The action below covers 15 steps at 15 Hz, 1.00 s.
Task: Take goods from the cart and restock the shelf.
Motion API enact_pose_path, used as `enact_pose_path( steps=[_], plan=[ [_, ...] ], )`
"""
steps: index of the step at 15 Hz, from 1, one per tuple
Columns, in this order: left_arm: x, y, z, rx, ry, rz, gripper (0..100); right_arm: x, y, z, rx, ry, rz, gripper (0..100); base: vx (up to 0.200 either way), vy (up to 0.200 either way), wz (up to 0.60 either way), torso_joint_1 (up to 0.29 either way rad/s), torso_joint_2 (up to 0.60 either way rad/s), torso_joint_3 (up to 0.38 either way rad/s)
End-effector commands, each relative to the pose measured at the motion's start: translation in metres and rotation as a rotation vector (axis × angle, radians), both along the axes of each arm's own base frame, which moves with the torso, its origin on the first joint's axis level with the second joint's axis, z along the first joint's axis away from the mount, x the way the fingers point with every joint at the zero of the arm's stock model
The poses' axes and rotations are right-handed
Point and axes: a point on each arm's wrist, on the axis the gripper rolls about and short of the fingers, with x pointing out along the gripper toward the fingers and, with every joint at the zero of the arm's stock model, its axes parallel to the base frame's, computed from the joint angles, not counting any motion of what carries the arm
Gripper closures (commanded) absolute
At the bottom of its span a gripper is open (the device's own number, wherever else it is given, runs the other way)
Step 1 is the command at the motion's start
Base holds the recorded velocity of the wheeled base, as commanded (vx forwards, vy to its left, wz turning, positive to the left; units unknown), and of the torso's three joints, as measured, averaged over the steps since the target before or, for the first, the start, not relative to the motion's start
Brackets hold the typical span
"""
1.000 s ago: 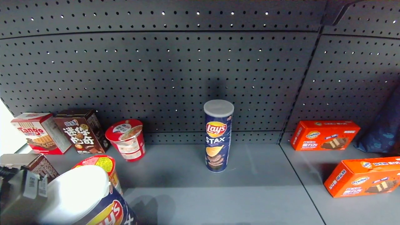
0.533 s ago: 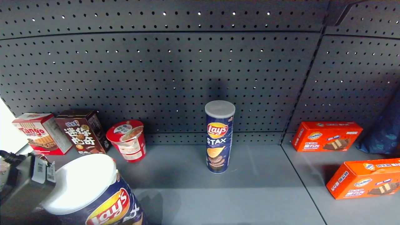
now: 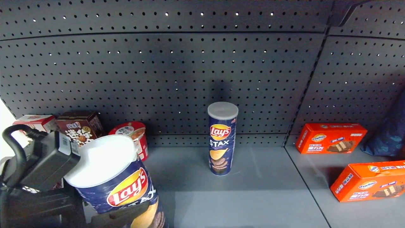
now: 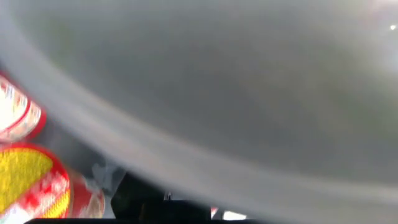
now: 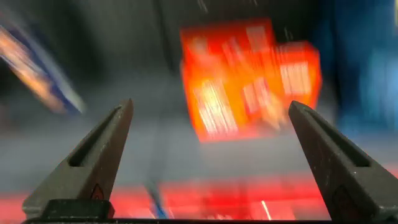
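Note:
My left gripper [image 3: 121,210] is shut on a dark blue chip can [image 3: 123,186] with a white lid, held tilted over the front left of the grey shelf [image 3: 253,196]. One black finger [image 3: 128,211] crosses the can's lower body. In the left wrist view the can's pale lid [image 4: 236,81] is very close to the camera. A second, identical chip can [image 3: 221,142] stands upright mid-shelf near the pegboard. My right gripper [image 5: 211,162] is open and holds nothing, with blurred orange boxes [image 5: 249,81] beyond it.
Behind the held can stand a red wafer box [image 3: 34,122], a brown box [image 3: 80,126] and a red cup [image 3: 133,134]. Two orange boxes [image 3: 332,137] [image 3: 370,185] and a blue bag [image 3: 389,133] occupy the right bay. Open shelf floor surrounds the standing can.
My left arm has lifted the held can up and to the right over the shelf. It now hides the yellow-topped cup and part of the boxes behind it.

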Motion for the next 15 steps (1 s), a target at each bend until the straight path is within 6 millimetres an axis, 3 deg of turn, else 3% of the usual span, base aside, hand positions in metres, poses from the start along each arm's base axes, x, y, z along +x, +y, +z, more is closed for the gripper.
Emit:
enact_pose_path(
  steps=[1,6,10,15],
  plan=[
    [0.01,-0.009,-0.005,0.041,0.017,-0.011,100,0.036,0.004,0.075,-0.058,0.05,0.242,0,0.0,0.0,0.0,0.0,0.0,0.0],
    [0.02,-0.023,-0.009,0.083,0.027,-0.058,100,0.101,0.04,0.092,-0.157,0.239,0.584,0,0.0,0.0,0.0,0.0,0.0,0.0],
    [0.026,-0.029,-0.008,0.08,0.019,-0.061,100,0.127,0.064,0.094,-0.196,0.312,0.586,0,0.0,0.0,0.0,0.0,0.0,0.0],
    [0.031,-0.034,-0.009,0.063,-0.004,-0.062,100,0.176,0.098,0.093,-0.231,0.327,0.663,0,0.0,0.0,0.0,0.0,0.0,0.0]
  ],
)
